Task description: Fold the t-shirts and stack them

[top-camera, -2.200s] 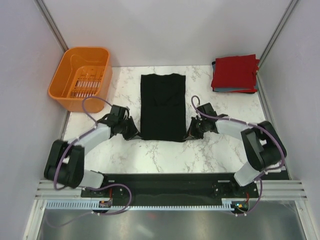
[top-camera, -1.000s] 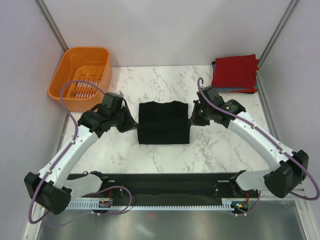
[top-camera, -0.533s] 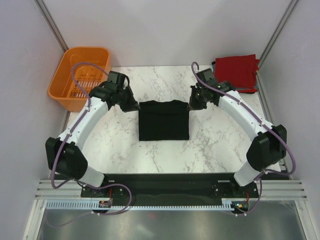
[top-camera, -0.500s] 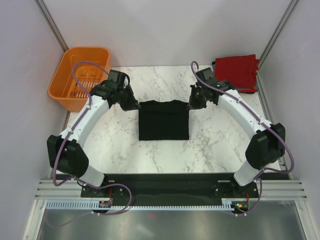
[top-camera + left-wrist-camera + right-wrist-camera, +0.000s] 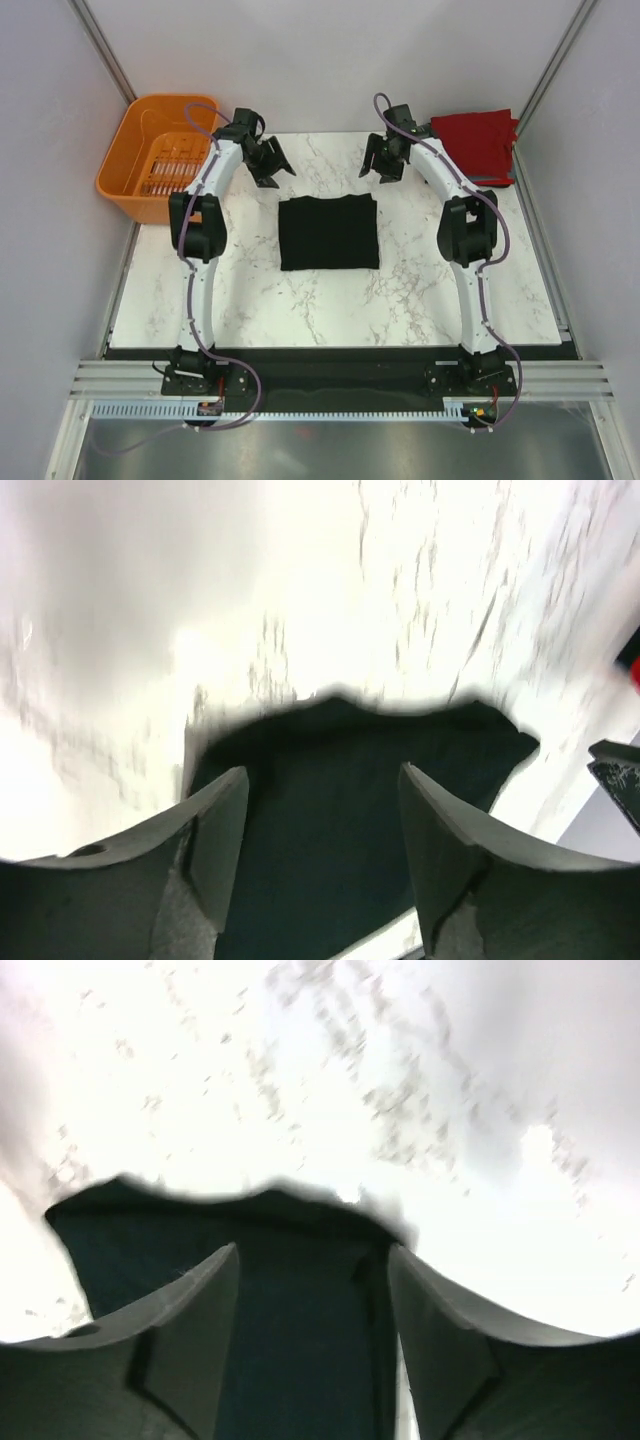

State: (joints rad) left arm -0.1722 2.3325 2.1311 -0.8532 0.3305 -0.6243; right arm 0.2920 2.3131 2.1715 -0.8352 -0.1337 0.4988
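Note:
The black t-shirt [image 5: 328, 232] lies folded into a near square in the middle of the marble table. My left gripper [image 5: 274, 170] hovers beyond its far left corner and my right gripper [image 5: 380, 168] beyond its far right corner. Both are open, empty and apart from the cloth. In the left wrist view the left gripper [image 5: 322, 773] frames the black t-shirt [image 5: 330, 860] below it. The right wrist view shows the same: the right gripper [image 5: 312, 1250] is spread above the black t-shirt [image 5: 150, 1245]. A folded red t-shirt [image 5: 480, 143] sits at the far right, with a grey-blue edge [image 5: 495, 181] under it.
An orange plastic basket [image 5: 160, 155] stands at the far left corner, close to the left arm. Both arms stretch straight up the table on either side of the black shirt. Grey walls close in the left, right and back.
Both grippers let go of the shirt's far edge after folding it in half, opened, and moved further back. The shirt now lies flat and still.

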